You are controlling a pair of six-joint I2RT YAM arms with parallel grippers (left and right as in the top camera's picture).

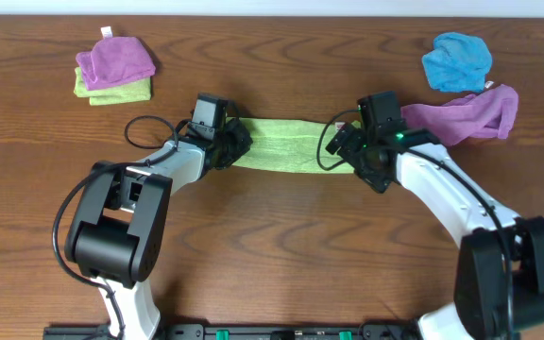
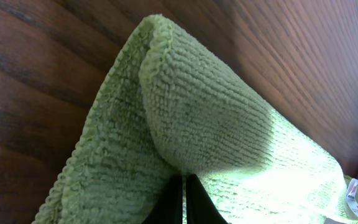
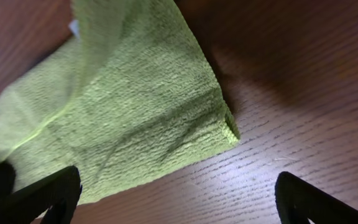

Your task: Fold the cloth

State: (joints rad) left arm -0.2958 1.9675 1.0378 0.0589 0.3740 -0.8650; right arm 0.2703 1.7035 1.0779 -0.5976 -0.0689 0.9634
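The lime-green cloth (image 1: 289, 144) lies as a long folded strip across the table's middle, between my two grippers. My left gripper (image 1: 235, 144) is shut on its left end; in the left wrist view the cloth (image 2: 197, 118) bulges up over the closed fingertips (image 2: 184, 199). My right gripper (image 1: 349, 151) is open at the cloth's right end. In the right wrist view the cloth's corner (image 3: 135, 106) lies between and ahead of the spread fingers (image 3: 179, 196), with bare wood under them. A white tag (image 2: 352, 198) shows at the far end.
A purple cloth (image 1: 114, 59) rests on a folded green one (image 1: 113, 91) at the back left. A bright blue cloth (image 1: 456, 61) and another purple cloth (image 1: 470, 115) lie at the back right, the purple one close to my right arm.
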